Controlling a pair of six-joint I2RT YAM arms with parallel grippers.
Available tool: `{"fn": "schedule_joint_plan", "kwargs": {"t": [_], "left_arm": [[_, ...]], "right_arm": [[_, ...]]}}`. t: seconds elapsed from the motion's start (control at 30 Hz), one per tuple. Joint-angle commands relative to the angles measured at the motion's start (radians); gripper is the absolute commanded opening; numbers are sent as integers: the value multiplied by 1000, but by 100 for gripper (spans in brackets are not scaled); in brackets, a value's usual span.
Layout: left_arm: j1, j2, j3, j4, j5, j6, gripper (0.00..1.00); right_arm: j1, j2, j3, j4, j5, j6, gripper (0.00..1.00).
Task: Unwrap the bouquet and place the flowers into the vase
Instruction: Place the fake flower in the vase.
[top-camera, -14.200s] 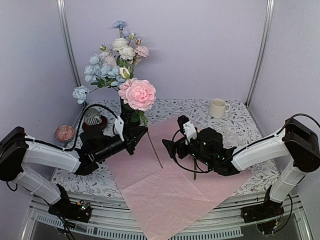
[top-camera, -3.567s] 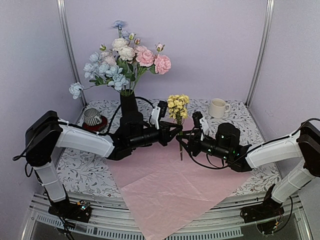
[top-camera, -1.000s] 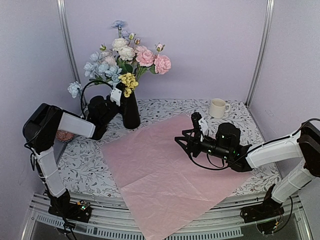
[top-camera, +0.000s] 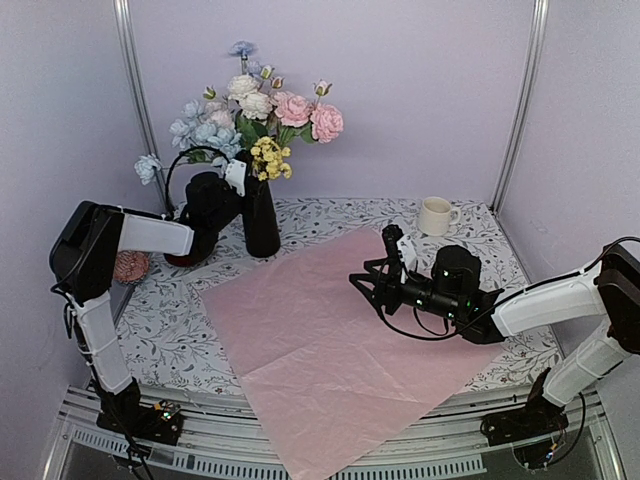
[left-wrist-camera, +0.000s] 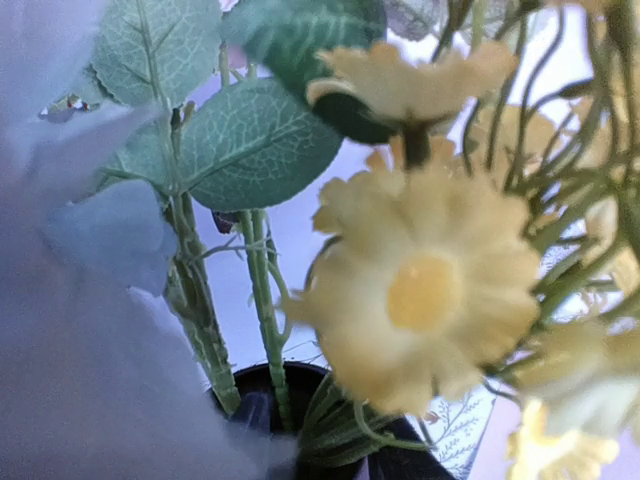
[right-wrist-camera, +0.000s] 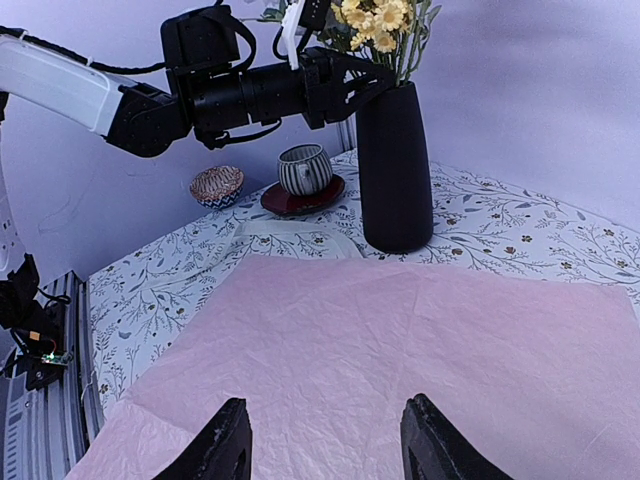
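Two sets of fingers: right fingers (right-wrist-camera: 228, 440) apart, empty, over the pink paper (top-camera: 330, 340); left fingers (right-wrist-camera: 365, 80) beside the yellow cluster (top-camera: 268, 158) in the vase (top-camera: 262, 220), gap impossible to judge.

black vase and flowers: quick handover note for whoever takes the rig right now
Left gripper: at the neck of the tall matte black vase, by the small yellow flower cluster; open or shut cannot be told.
Right gripper: open, empty, hovering over the lilac-pink wrapping paper.
Things: pink, white and pale blue artificial flowers stand in the vase; the paper lies spread flat on the floral-patterned table.
Done: bouquet unwrapped, no stems on the paper.
Left: check that the yellow cluster is seated, draw the left arm clear.
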Motion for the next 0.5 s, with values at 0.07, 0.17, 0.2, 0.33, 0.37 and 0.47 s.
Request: {"fn": "schedule_joint_plan", "kwargs": {"t": [0.07, 0.17, 0.2, 0.33, 0.37, 0.47], "left_arm": [[18, 12, -45, -65, 7, -41, 40], [17, -11, -83, -36, 13, -50, 41], [17, -18, -97, -27, 17, -54, 42], [17, -35, -156, 14, 31, -72, 47], [16, -37, -175, 32, 40, -75, 47], [15, -44, -224, 85, 57, -75, 50]], "right_arm": [[-5, -2, 8, 8, -13, -10, 52], [-5, -2, 8, 7, -13, -9, 52], [-5, -2, 9, 7, -13, -10, 52], [-4, 2, 11, 6, -15, -10, 52], [-5, 2, 11, 7, -16, -10, 52], [-4, 1, 11, 6, -16, -9, 52]]}}
